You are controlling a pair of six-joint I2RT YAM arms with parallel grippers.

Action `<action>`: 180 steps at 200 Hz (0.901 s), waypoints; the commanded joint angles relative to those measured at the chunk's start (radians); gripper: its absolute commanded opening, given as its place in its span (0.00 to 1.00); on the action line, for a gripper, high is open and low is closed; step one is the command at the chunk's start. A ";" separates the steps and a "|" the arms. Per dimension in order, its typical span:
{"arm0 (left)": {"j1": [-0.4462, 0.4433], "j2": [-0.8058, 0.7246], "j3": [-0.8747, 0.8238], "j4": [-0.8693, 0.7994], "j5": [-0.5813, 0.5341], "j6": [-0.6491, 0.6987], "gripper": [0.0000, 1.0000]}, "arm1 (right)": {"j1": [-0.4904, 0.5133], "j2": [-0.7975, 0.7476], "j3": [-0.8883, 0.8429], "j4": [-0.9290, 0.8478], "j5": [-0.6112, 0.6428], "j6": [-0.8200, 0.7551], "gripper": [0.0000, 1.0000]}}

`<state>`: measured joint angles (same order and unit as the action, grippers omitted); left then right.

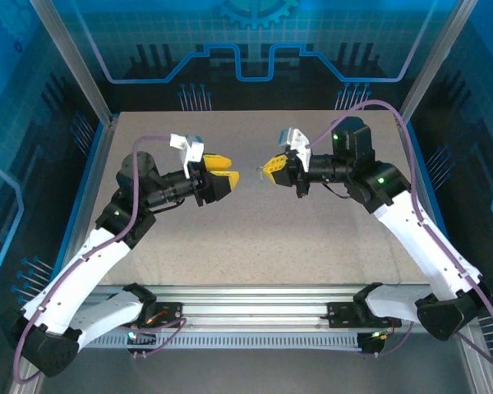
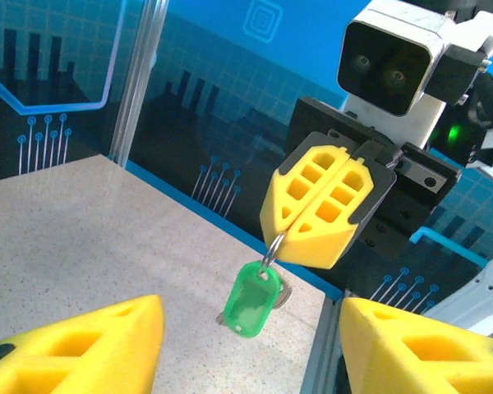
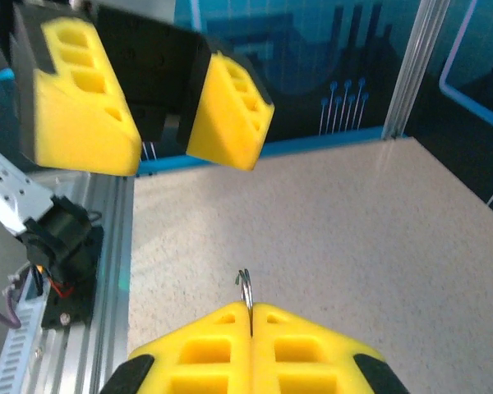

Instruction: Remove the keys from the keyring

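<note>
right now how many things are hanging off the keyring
2. A green plastic tag hangs from the thin metal keyring pinched in the shut right hand; a silver metal piece, probably a key, peeks out just behind the tag. More could be hidden behind it.

Lighting is bright, diffuse and even in all three views, with a blue cast from the enclosure walls (image 1: 66, 98). The table (image 1: 255, 238) carries only faint, soft shadows close under the arms. Left wrist view: near yellow fingers (image 2: 74, 353) are blurred, green tag (image 2: 251, 300) is acceptably sharp, and the table has a pale sheen. Right wrist view: keyring (image 3: 246, 289) is sharp, with mild glare by the far post.
</note>
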<state>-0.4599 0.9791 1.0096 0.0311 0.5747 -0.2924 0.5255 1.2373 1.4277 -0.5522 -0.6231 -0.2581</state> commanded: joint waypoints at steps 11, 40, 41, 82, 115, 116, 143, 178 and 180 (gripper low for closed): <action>0.006 0.057 0.057 -0.108 0.143 0.024 0.61 | 0.058 0.103 0.166 -0.322 0.126 -0.162 0.00; 0.006 0.104 0.073 -0.115 0.237 0.034 0.63 | 0.090 0.168 0.262 -0.422 0.121 -0.192 0.00; 0.007 0.106 0.073 -0.114 0.239 0.033 0.63 | 0.092 0.170 0.266 -0.425 0.121 -0.192 0.00; 0.006 0.138 0.091 -0.142 0.294 0.053 0.63 | 0.115 0.211 0.327 -0.484 0.105 -0.210 0.00; 0.007 0.148 0.090 -0.127 0.300 0.045 0.58 | 0.123 0.234 0.352 -0.503 0.098 -0.215 0.00; 0.006 0.149 0.090 -0.126 0.300 0.044 0.57 | 0.123 0.235 0.353 -0.503 0.097 -0.214 0.00; 0.006 0.168 0.099 -0.123 0.316 0.039 0.48 | 0.123 0.256 0.372 -0.518 0.094 -0.211 0.00; 0.006 0.196 0.110 -0.135 0.336 0.036 0.36 | 0.123 0.279 0.399 -0.535 0.088 -0.210 0.01; 0.006 0.197 0.109 -0.135 0.336 0.037 0.35 | 0.123 0.280 0.399 -0.535 0.088 -0.210 0.01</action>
<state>-0.4599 1.1606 1.0786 -0.0933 0.8635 -0.2626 0.6357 1.5005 1.7863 -1.0477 -0.5140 -0.4549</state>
